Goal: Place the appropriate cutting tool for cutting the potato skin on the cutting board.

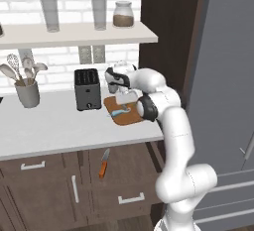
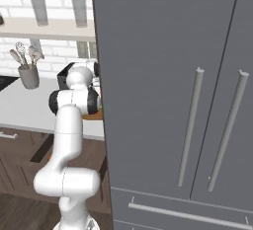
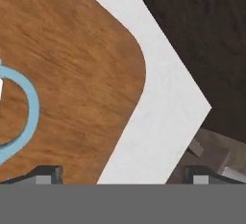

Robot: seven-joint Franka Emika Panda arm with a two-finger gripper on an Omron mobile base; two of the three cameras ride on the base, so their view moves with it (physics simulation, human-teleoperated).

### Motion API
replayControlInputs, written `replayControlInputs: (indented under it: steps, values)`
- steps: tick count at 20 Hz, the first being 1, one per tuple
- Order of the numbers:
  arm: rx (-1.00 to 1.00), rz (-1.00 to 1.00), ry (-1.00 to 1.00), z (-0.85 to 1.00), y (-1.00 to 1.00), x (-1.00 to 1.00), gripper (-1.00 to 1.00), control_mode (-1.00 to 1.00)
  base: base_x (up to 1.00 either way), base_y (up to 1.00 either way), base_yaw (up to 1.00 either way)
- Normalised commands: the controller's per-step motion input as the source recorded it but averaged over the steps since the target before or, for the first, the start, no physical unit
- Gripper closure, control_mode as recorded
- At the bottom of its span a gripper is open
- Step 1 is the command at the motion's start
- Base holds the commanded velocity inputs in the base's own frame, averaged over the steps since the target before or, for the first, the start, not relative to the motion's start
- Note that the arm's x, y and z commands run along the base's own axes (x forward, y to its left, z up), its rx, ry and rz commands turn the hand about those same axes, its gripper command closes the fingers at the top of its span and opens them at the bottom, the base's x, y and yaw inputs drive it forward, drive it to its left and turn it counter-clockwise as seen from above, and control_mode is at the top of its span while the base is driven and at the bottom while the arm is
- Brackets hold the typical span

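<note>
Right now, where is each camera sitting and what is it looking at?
Left base view: behind the arm's left, looking over the counter; the arm bends over the cutting board, where the peeler lies.
Right base view: behind the arm's right; the fridge blocks most, the arm stands left.
Hand view: looks down at the board and peeler; fingertips below.
Shared: board.

cutting board: grained matt wood | counter: smooth white (faintly speckled) | peeler: smooth blue plastic
</note>
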Motion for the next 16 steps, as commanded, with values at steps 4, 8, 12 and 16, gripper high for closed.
replayControlInputs:
  steps: [4,8,12,16]
  values:
    - [0.00,0.04,-0.11,0.14,0.00,-1.00,-1.00,-1.00,0.00,0.00,0.00]
    - [0.01,0.11,-0.24,0.04,0.00,-1.00,-1.00,-1.00,0.00,0.00,0.00]
    - [0.03,0.07,-0.33,0.25,0.00,-1.00,-1.00,-1.00,0.00,0.00,0.00]
    - [0.05,0.01,-0.26,0.65,0.00,-1.00,-1.00,-1.00,0.00,0.00,0.00]
